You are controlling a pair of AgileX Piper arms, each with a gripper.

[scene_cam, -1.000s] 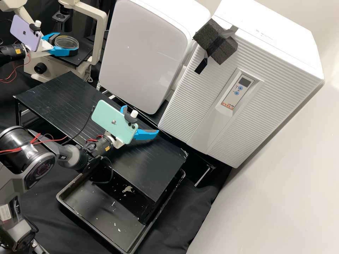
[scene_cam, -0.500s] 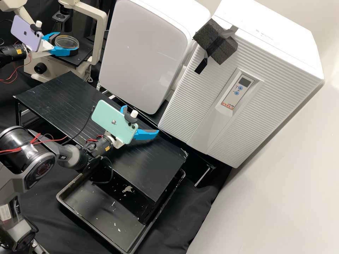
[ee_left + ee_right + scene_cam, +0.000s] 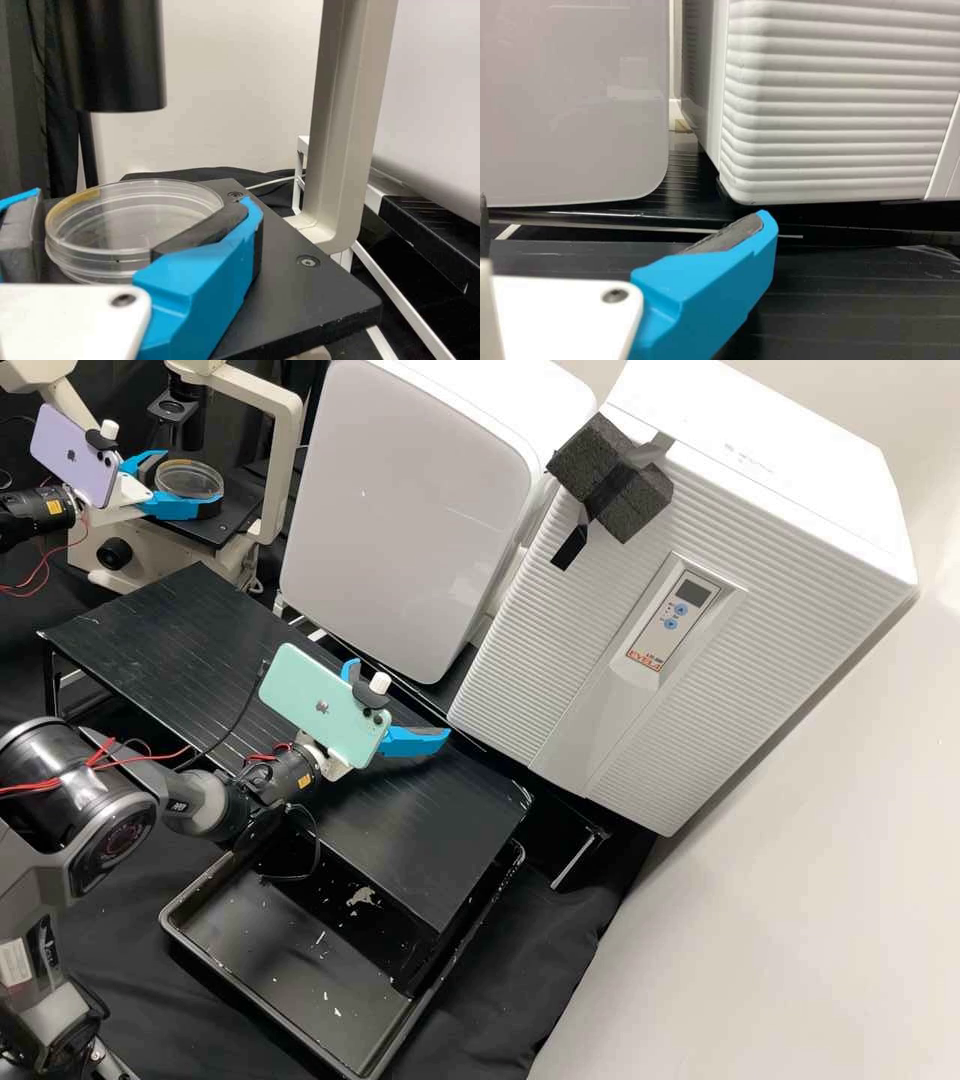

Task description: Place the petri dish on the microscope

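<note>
Petri dish (image 3: 131, 221) over microscope stage (image 3: 292, 296), apparently being placed.
Left gripper (image 3: 190, 481) clasped it, fingers partly spread; settling, then release, seemed next.

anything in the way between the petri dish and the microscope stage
Nothing visible. The left gripper has the petri dish right at the microscope stage, with nothing seen between them; whether they already touch, I can't tell.
</note>
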